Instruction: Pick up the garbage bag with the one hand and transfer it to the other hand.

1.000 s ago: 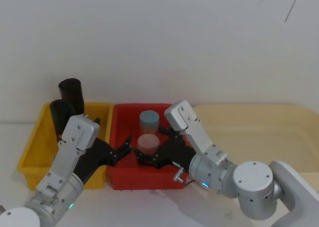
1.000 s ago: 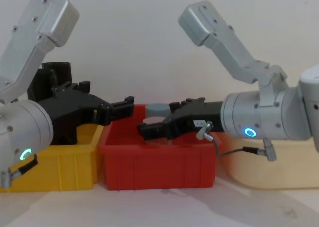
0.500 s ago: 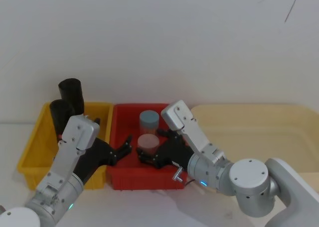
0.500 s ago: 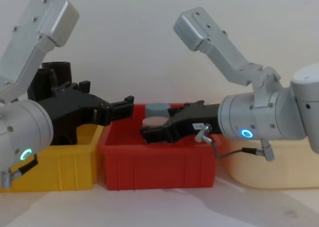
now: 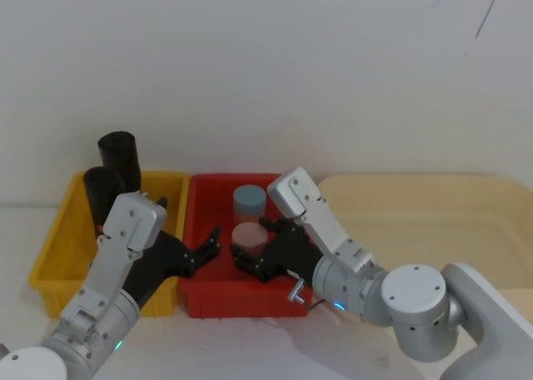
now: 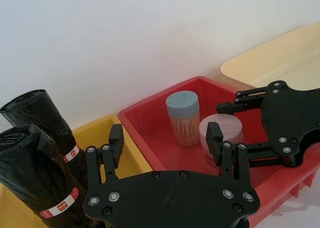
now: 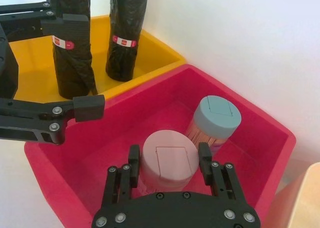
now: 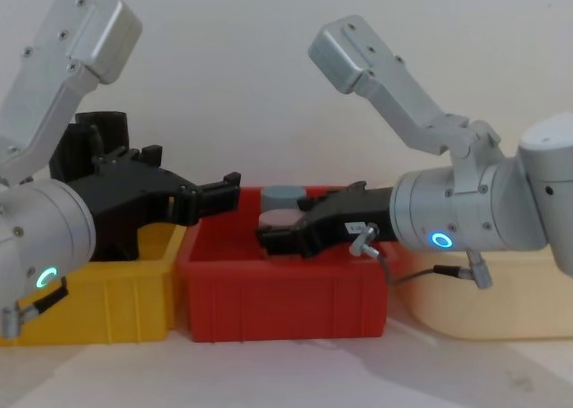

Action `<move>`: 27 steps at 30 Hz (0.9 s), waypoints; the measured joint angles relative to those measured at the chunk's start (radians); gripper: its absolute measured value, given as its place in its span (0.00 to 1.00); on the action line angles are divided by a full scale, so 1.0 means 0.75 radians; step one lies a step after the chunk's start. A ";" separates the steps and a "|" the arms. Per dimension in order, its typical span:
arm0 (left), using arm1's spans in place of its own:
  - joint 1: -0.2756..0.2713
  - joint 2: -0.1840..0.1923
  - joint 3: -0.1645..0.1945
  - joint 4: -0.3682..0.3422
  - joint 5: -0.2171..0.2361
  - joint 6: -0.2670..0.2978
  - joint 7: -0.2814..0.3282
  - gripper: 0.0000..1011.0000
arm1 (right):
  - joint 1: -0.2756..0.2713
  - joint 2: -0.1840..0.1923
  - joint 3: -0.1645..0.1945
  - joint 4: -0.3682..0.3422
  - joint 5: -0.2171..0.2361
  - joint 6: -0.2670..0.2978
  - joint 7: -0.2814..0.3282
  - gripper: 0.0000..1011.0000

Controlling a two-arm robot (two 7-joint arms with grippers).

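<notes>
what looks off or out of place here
The right gripper sits around the pink-lidded jar in the red plastic bin, not near the black garbage bag rolls standing untouched in the yellow bin. The open left gripper hovers empty. Nothing spilled.

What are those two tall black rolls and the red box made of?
The two tall black rolls look like thin plastic film: crinkly, faintly shiny. The red box looks like hard moulded plastic: smooth, even walls, slight gloss.
</notes>
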 joint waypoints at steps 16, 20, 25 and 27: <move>0.000 0.000 0.000 0.000 0.000 0.000 0.000 0.99 | -0.033 0.004 0.058 -0.057 0.017 -0.051 -0.025 0.68; 0.000 0.000 0.000 0.000 0.000 0.000 0.000 0.99 | -0.059 0.017 0.110 -0.127 0.043 -0.064 -0.044 0.68; 0.000 0.000 0.000 0.000 0.000 0.000 0.000 0.99 | -0.091 0.039 0.170 -0.208 0.072 -0.063 -0.062 0.68; 0.000 0.000 0.000 0.000 0.000 0.000 0.000 0.99 | -0.105 0.048 0.192 -0.237 0.079 -0.061 -0.069 0.68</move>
